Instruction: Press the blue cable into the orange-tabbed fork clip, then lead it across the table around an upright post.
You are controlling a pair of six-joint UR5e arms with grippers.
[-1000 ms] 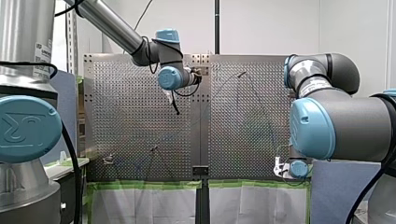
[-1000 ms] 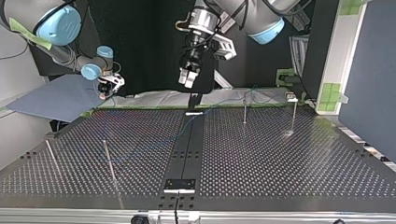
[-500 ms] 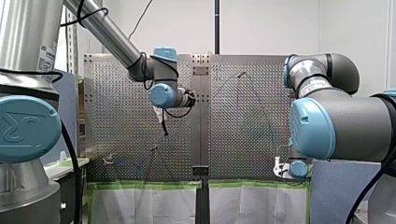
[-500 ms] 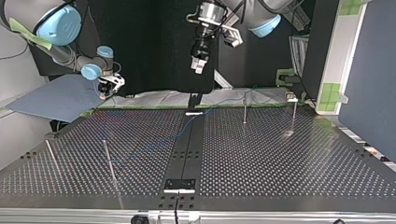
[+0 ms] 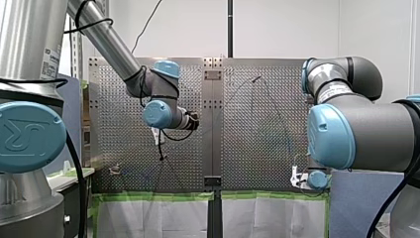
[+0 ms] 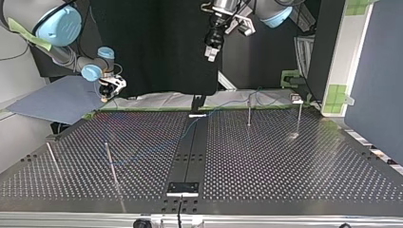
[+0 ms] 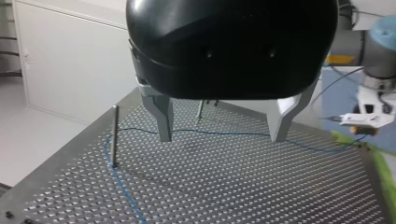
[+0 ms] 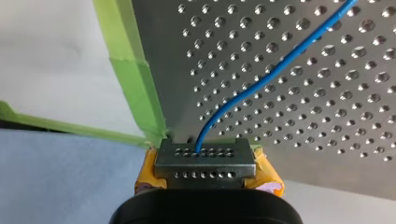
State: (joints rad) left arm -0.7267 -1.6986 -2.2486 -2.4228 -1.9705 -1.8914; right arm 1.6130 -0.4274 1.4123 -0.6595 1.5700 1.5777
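Observation:
The blue cable runs over the perforated table and ends between the yellow pads of my right gripper, which is shut on it at the table's taped corner. The top view shows that gripper at the far left edge. My left gripper hangs high above the table, open, with nothing between its metal fingers. It is near the top view's upper edge. The cable passes an upright post ahead of it. A small clip sits at the top view's far right; its tab colour is unclear.
Several thin upright posts stand on the table: two at the top view's left and two at its far right. A dark strip runs down the middle. Green tape lines the far edge.
My left arm has swung toward the top view's upper edge and slightly right, still open. In the front view it moved left and lower. My right arm and the cable have stayed put.

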